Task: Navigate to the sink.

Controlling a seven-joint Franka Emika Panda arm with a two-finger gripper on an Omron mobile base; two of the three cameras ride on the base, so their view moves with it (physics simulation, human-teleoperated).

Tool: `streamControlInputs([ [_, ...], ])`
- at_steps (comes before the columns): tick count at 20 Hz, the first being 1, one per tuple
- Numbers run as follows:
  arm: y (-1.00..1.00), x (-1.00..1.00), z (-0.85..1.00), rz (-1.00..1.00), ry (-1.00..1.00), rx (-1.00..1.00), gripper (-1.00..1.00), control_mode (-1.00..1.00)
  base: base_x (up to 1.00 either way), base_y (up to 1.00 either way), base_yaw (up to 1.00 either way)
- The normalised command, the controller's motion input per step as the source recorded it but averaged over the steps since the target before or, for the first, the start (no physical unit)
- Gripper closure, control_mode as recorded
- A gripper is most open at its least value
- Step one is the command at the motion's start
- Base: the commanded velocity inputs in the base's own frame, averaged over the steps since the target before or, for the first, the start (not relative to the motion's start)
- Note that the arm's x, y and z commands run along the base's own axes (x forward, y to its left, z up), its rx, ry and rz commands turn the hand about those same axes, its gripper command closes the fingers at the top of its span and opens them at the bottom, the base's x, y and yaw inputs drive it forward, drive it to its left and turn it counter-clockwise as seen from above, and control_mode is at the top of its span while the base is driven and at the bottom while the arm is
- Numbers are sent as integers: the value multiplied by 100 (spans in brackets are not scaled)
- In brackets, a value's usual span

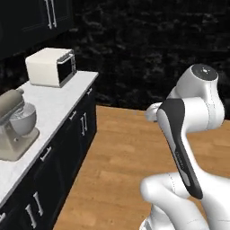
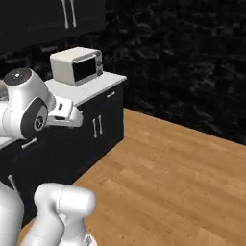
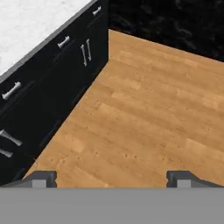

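The sink is out of view. My gripper (image 3: pixel 113 178) hangs open over the wooden floor (image 3: pixel 144 109), its two dark fingertips (image 3: pixel 43 177) set wide apart with nothing between them. The white arm (image 1: pixel 188 117) is folded up in front of the base, beside a run of dark cabinets (image 1: pixel 67 148). In the right base view the hand (image 2: pixel 65 113) points towards those cabinets.
A white marble counter (image 1: pixel 54 103) runs along the left, carrying a white microwave (image 1: pixel 50 66) at its far end and a stand mixer (image 1: pixel 15 123) nearer. A black brick wall (image 1: pixel 143 45) closes the back. Open wooden floor (image 2: pixel 168 173) stretches to the right.
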Motion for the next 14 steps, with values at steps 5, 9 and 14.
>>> streamControlInputs([
  [5, 0, 0, 0, 0, 0, 0, -100, 100, -24, 0, -89],
  [9, 0, 0, 0, 0, 0, 0, -100, 100, -14, 0, -89],
  [14, 0, 0, 0, 0, 0, 0, -100, 100, -5, 0, -88],
])
